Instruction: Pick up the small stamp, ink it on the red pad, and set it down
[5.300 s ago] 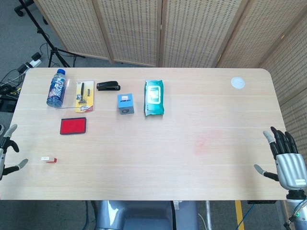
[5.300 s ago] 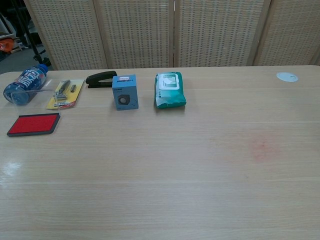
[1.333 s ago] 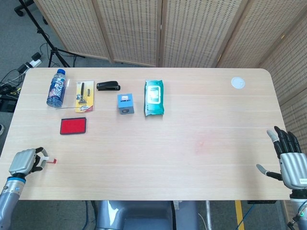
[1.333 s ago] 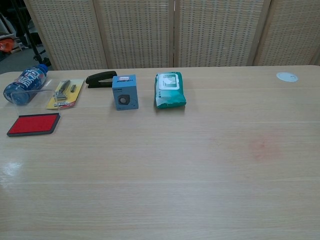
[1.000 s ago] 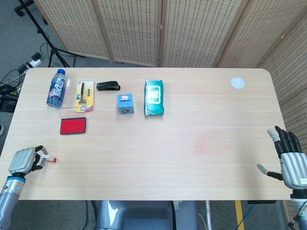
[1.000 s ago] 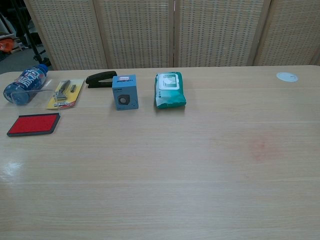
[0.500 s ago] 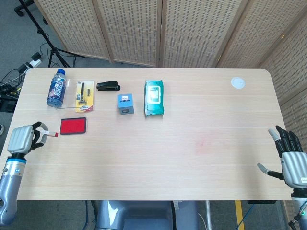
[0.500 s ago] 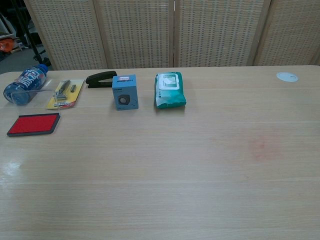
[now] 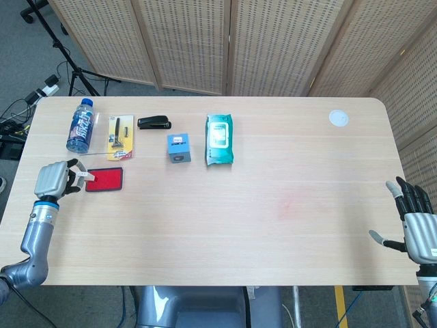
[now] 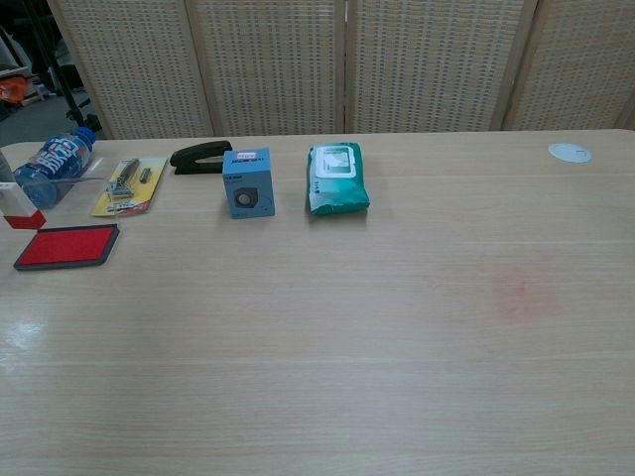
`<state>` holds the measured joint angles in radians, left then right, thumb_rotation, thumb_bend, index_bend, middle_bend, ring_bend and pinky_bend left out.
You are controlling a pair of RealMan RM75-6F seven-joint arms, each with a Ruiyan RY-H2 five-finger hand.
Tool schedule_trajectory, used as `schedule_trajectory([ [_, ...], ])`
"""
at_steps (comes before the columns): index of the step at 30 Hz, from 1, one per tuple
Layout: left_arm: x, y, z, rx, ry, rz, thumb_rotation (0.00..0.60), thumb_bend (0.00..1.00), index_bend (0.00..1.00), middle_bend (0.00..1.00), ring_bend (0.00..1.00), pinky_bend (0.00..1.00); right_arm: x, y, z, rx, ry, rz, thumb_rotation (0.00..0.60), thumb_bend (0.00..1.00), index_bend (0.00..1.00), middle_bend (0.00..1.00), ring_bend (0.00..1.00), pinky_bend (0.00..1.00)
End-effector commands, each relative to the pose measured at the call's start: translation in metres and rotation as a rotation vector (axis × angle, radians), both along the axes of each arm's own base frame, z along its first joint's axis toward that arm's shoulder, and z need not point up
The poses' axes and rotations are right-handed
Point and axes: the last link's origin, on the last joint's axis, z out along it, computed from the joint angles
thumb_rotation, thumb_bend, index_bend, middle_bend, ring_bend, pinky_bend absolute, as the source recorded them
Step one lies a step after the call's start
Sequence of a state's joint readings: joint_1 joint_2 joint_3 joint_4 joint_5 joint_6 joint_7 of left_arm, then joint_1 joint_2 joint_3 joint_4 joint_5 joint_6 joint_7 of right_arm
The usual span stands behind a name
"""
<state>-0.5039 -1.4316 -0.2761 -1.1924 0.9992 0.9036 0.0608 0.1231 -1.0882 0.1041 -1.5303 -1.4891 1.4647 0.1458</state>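
My left hand (image 9: 54, 179) holds the small stamp (image 9: 85, 175), a white bar with a red end, pinched at its fingertips. The stamp's red end hangs over the left edge of the red ink pad (image 9: 104, 179). In the chest view the stamp (image 10: 18, 205) shows at the far left, red end down, just above the left end of the pad (image 10: 66, 246); whether it touches the pad I cannot tell. My right hand (image 9: 418, 229) is open, fingers spread, off the table's right front corner.
Behind the pad lie a water bottle (image 9: 80, 126), a yellow razor pack (image 9: 120, 137) and a black stapler (image 9: 154, 122). A small blue box (image 9: 179, 147) and a green wipes pack (image 9: 219, 139) sit mid-table. A white disc (image 9: 338, 118) lies far right.
My left hand has carried the stamp away from the table's front left edge, back and to the right, up to the red pad. The right hand has barely moved.
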Motion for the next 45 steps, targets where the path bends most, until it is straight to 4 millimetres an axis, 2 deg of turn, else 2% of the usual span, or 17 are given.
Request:
schedule_trajectory([
  [1, -0.003, 0.006, -0.009, -0.002, 0.007, 0.018, 0.600, 0.52, 0.57, 0.98, 1.00, 1.00, -0.001, -0.001, -0.001, 0.001, 0.001, -0.003, 0.600, 0.00, 0.00, 0.00, 0.00, 0.00],
  [6, -0.010, 0.009, -0.016, -0.002, 0.015, 0.032, 0.600, 0.54, 0.57, 0.98, 1.00, 1.00, -0.001, -0.002, -0.002, 0.006, 0.005, -0.007, 0.600, 0.00, 0.00, 0.00, 0.00, 0.00],
  [20, -0.014, 0.017, -0.032, 0.008, -0.027, 0.011, 0.600, 0.54, 0.58, 0.98, 1.00, 1.00, -0.003, -0.004, -0.003, 0.008, 0.006, -0.017, 0.600, 0.00, 0.00, 0.00, 0.00, 0.00],
  [32, -0.013, 0.023, -0.047, -0.022, -0.010, 0.025, 0.600, 0.55, 0.58, 0.98, 1.00, 1.00, -0.005, -0.007, -0.003, 0.008, 0.003, -0.027, 0.600, 0.00, 0.00, 0.00, 0.00, 0.00],
  [45, -0.010, 0.023, -0.054, -0.023, 0.007, 0.022, 0.600, 0.56, 0.58, 0.98, 1.00, 1.00, -0.005, -0.006, 0.000, 0.003, -0.007, -0.026, 0.600, 0.00, 0.00, 0.00, 0.00, 0.00],
])
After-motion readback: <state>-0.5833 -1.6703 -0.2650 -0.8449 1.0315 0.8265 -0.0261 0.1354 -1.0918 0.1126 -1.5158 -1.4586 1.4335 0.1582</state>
